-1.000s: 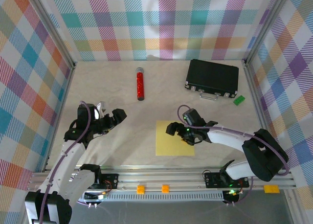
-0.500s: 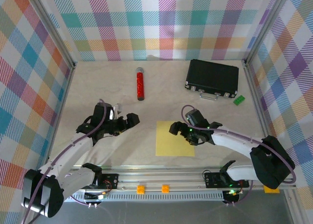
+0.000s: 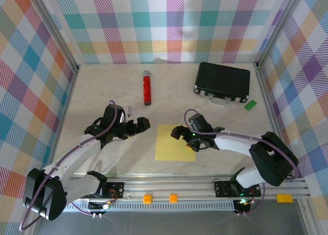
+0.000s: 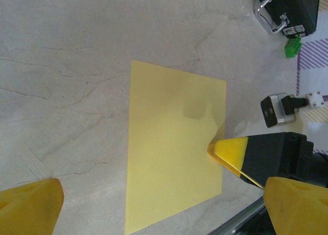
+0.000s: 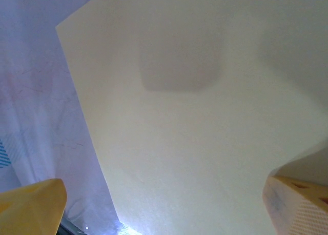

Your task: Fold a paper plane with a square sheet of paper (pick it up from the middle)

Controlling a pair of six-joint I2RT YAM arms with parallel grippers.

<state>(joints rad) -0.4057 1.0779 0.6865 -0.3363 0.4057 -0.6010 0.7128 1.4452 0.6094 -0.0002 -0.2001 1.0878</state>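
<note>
Where the two arms are bolted at the near edge of the bench (image 3: 102, 91), the square sheet of paper (image 3: 171, 142) lies just beyond them, flat on the pale marbled surface and unfolded, a plain yellow square with no crease that can be made out. The right pincer (image 3: 183, 140) sits over the sheet's right edge with its jaws spread wide and nothing between them. In the left wrist view one of its yellow fingertips (image 4: 228, 149) rests at that edge of the sheet (image 4: 174, 142), apparently touching it. The right wrist view looks straight down on the paper (image 5: 195, 132), its own fingers (image 5: 31, 204) standing far apart at either side.

The left pincer (image 3: 138, 126) hangs to the left of the sheet, near its far left corner but apart from it, and is also wide open and empty.

Farther back, well beyond the sheet and to its left, a red cylinder (image 3: 147, 89) lies on the bench, pointing away from the arms. Beyond the sheet to its right a black case (image 3: 223, 81) lies flat, handle facing the sheet, and a small green block (image 3: 251, 105) sits just beside the case's near right corner.
</note>
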